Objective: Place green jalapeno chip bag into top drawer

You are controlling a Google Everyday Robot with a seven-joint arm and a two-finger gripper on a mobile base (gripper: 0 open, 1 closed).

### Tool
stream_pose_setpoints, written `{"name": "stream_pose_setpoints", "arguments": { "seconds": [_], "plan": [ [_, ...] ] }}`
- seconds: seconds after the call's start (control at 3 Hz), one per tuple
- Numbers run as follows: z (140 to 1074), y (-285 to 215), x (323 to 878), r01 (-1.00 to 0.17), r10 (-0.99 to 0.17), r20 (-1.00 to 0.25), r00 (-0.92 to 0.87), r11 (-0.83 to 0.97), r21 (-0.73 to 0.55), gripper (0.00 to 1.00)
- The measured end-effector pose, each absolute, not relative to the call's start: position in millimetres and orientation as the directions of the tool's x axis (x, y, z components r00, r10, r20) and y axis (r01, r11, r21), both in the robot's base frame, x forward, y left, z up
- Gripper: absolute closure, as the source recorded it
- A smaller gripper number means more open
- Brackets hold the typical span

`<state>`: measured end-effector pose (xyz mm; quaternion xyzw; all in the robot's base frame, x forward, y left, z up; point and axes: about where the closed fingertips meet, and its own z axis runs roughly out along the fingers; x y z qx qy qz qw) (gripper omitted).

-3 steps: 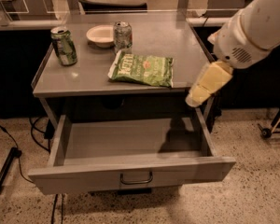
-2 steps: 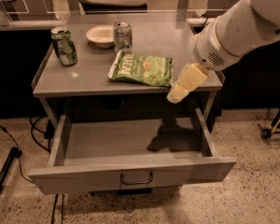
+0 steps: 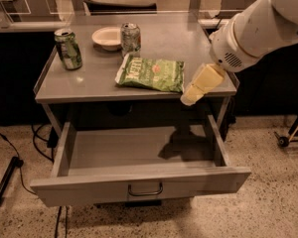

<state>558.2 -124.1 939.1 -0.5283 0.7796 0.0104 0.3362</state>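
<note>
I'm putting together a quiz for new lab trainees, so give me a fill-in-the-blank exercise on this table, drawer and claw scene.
1. The green jalapeno chip bag lies on the ____, not inside the drawer.
2. The top drawer below it stands pulled ____.
3. In the picture, the claw hovers just beyond the bag's ____ edge.
4. The white bowl sits between two ____.

Missing words: tabletop; open; right; cans.

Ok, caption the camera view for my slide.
Gripper hovers by the front edge of the table, beside the green jalapeno chip bag, above the open top drawer.
</note>
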Motion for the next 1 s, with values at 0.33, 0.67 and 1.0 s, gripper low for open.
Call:
{"name": "stream_pose_setpoints", "arguments": {
  "seconds": [0.33, 0.67, 1.0],
  "plan": [
    [933, -125, 567, -0.829, -0.808, -0.544, -0.228, 0.454, -0.327, 0.0],
    [922, -112, 588, -0.831, -0.784, -0.574, -0.235, 0.469, -0.3, 0.0],
    [912, -96, 611, -0.833, -0.758, -0.608, -0.237, 0.48, -0.273, 0.0]
  ]
}}
